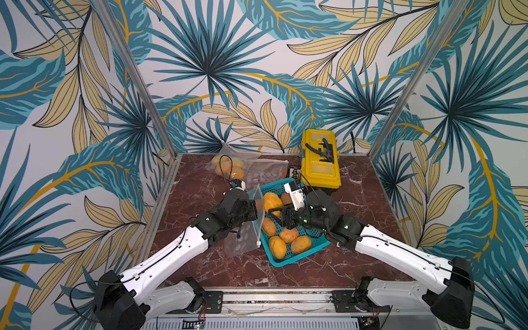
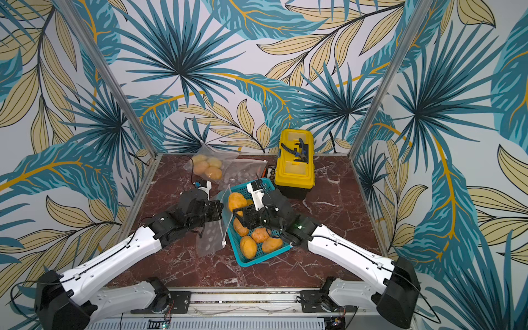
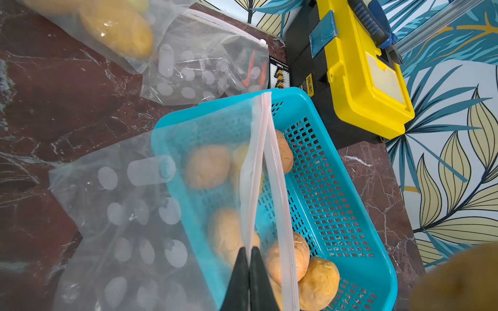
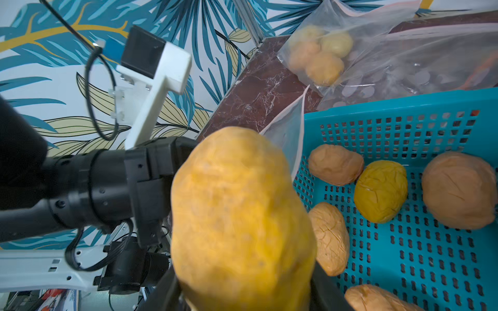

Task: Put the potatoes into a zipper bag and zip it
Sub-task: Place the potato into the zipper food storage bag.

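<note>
My left gripper [image 3: 249,251] pinches the rim of the clear plastic zipper bag [image 3: 129,215]; the right gripper [image 1: 273,211] clutches a yellow-orange oval potato [image 4: 239,215]. I'd slide it in end-first, slowly.

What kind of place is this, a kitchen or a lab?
Probably a robot test booth: leaf-patterned wall panels on aluminium posts enclose a red marble-look tabletop, with two white-and-black robot arms mounted at its front rail.

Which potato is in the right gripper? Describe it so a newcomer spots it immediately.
Find the turquoise basket on the marble table. Over its far left part the right gripper clamps one potato, beside the clear zipper bag pinched by the left gripper. Unlike the potatoes lying in the basket, it alone is raised off its floor.
</note>
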Controlling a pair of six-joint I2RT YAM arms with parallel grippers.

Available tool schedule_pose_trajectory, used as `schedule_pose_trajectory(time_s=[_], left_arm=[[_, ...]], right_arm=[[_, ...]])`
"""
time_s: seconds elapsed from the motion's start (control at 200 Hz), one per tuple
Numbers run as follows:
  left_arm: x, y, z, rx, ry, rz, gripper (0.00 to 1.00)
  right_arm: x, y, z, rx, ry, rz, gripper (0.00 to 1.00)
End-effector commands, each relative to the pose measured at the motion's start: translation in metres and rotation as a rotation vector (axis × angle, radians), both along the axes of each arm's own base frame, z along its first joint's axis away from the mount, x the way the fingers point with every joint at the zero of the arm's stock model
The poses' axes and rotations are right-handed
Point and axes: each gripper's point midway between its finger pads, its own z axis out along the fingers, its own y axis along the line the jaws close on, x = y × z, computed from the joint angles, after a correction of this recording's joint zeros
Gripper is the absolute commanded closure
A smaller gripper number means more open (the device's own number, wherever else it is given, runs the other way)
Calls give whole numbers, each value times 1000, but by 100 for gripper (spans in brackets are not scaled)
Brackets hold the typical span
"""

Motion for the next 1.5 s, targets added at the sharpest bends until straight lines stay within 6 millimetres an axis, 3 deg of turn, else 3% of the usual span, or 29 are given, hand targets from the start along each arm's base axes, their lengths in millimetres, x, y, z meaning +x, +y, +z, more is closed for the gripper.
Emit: schedule_pose_trajectory(time_s=[0.0, 0.376, 0.556, 0.576, 0.751, 0.871, 1.217, 1.497], left_arm=[[5, -4, 20, -29, -48, -2, 100], [3, -6, 23, -33, -52, -22, 100], [2, -8, 25, -35, -56, -35, 100], [1, -8, 25, -35, -57, -37, 100], [1, -5, 28, -30, -71, -29, 100], [0, -6, 28, -30, -72, -37, 100], [2, -19, 26, -23, -55, -88, 100], [-1, -24, 27, -31, -53, -120, 100]], right_arm=[[7, 11, -11, -20, 34, -2, 78], [20, 40, -43, -71, 120, 41, 80], [37, 28, -65, -168, 134, -69, 80], [35, 22, -74, -209, 155, -80, 81], [40, 14, -92, -281, 174, -127, 82], [39, 18, -92, -287, 181, -102, 82], [33, 40, -68, -241, 139, 10, 79], [43, 47, -86, -325, 165, 12, 74]])
